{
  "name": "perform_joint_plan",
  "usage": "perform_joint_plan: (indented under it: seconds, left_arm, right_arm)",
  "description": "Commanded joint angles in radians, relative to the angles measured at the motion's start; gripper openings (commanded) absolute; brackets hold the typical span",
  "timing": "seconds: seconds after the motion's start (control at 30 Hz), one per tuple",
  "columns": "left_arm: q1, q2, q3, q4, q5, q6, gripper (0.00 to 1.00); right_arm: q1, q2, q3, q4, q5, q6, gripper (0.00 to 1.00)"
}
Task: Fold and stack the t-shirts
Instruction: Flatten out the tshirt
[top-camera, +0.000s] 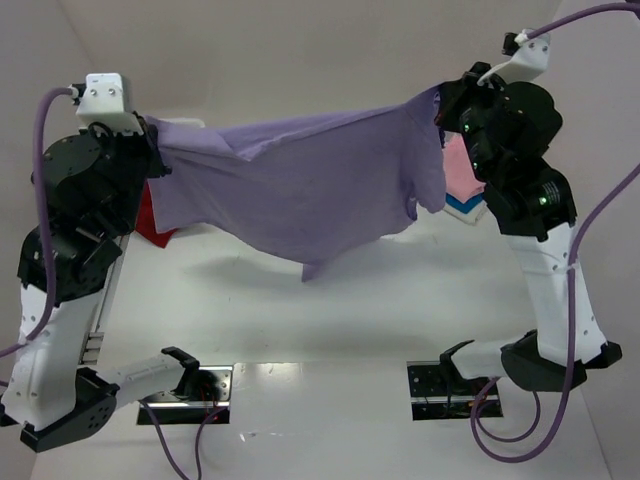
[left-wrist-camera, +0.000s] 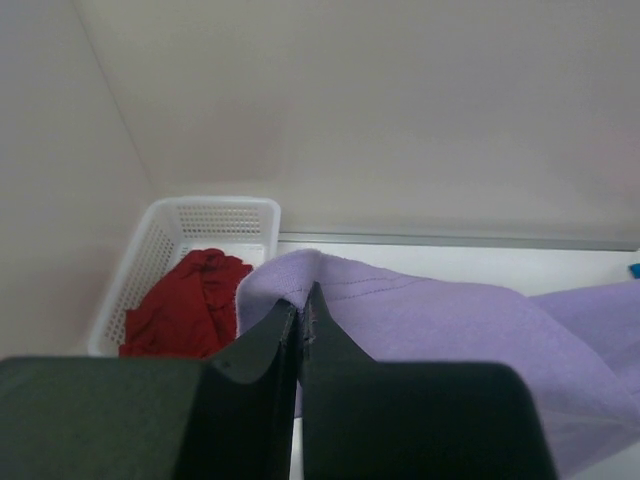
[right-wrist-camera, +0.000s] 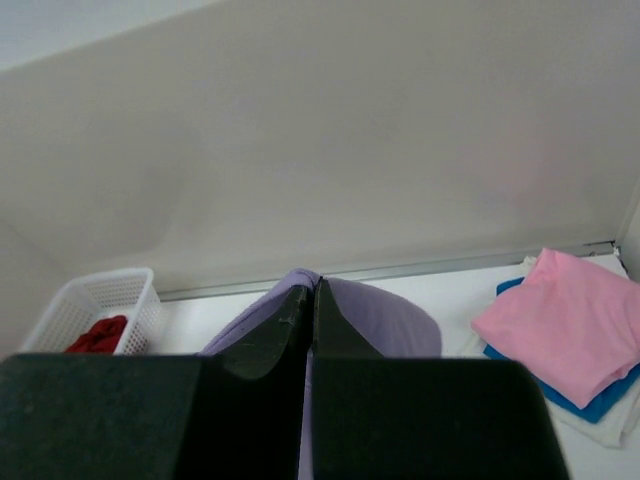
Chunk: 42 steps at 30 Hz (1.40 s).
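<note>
I am holding the lavender shirt (top-camera: 300, 185) spread in the air above the bench (top-camera: 380, 310), its lower edge hanging clear of the surface. My left fingers (left-wrist-camera: 290, 340) are clamping one top corner and my right fingers (right-wrist-camera: 300, 320) are clamping the other, each pair pressed together on the cloth. The red shirt (left-wrist-camera: 185, 300) is lying crumpled in the basket (left-wrist-camera: 215, 212) at far left. The pink shirt (right-wrist-camera: 565, 310) is sitting folded on the blue shirt (right-wrist-camera: 610, 395) at far right.

Soft even light, blurred foregrounds.
</note>
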<state>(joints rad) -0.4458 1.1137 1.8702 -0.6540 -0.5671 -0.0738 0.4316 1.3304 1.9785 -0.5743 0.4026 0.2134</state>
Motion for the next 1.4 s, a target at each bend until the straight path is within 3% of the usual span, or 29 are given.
perform_joint_plan:
  seconds: [0.0, 0.13, 0.27, 0.47, 0.53, 0.7, 0.87, 1.0, 1.03, 1.07, 1.1, 1.17, 1.2, 1.37]
  left_arm:
    - [0.004, -0.099, -0.002, -0.019, 0.091, -0.052, 0.00]
    - [0.004, -0.121, -0.023, -0.096, 0.249, -0.104, 0.00]
    - [0.004, -0.130, -0.201, -0.127, 0.265, -0.190, 0.00]
    - [0.004, -0.209, -0.539, -0.058, 0.243, -0.302, 0.00]
    - [0.004, -0.209, -0.618, -0.058, 0.234, -0.343, 0.00]
    - [0.004, -0.175, -0.690, -0.049, 0.257, -0.370, 0.00]
    - [0.004, -0.202, -0.757, -0.049, 0.442, -0.414, 0.00]
    - [0.004, -0.235, -0.908, -0.058, 0.677, -0.463, 0.03]
    - [0.004, -0.247, -0.925, -0.073, 0.697, -0.477, 0.12]
    - [0.004, -0.247, -0.925, -0.073, 0.714, -0.477, 0.30]
    - [0.004, -0.259, -0.925, -0.102, 0.714, -0.486, 0.55]
    - [0.004, -0.272, -0.863, -0.143, 0.699, -0.498, 0.92]
    - [0.004, -0.282, -0.841, -0.144, 0.664, -0.498, 1.00]
    - [0.004, -0.183, -0.798, -0.130, 0.639, -0.391, 1.00]
  right_arm:
    - [0.002, -0.117, 0.111, 0.002, 0.012, -0.026, 0.00]
    - [0.002, -0.140, 0.169, -0.027, 0.022, -0.049, 0.00]
    - [0.002, -0.106, 0.171, -0.064, 0.001, -0.049, 0.00]
    - [0.002, -0.080, -0.177, 0.036, -0.097, 0.046, 0.00]
    - [0.002, -0.080, -0.372, 0.092, -0.155, 0.090, 0.00]
    - [0.002, -0.103, -0.582, 0.171, -0.215, 0.150, 0.00]
    - [0.002, -0.157, -0.733, 0.183, -0.194, 0.188, 0.00]
    - [0.002, -0.132, -0.794, 0.183, -0.194, 0.207, 0.00]
    - [0.002, -0.132, -0.805, 0.183, -0.194, 0.207, 0.00]
    - [0.002, -0.122, -0.805, 0.197, -0.194, 0.207, 0.00]
    - [0.002, -0.122, -0.805, 0.197, -0.194, 0.207, 0.00]
    - [0.002, -0.122, -0.805, 0.197, -0.173, 0.207, 0.00]
    - [0.002, -0.122, -0.805, 0.197, -0.162, 0.207, 0.00]
    - [0.002, -0.111, -0.805, 0.197, -0.162, 0.198, 0.00]
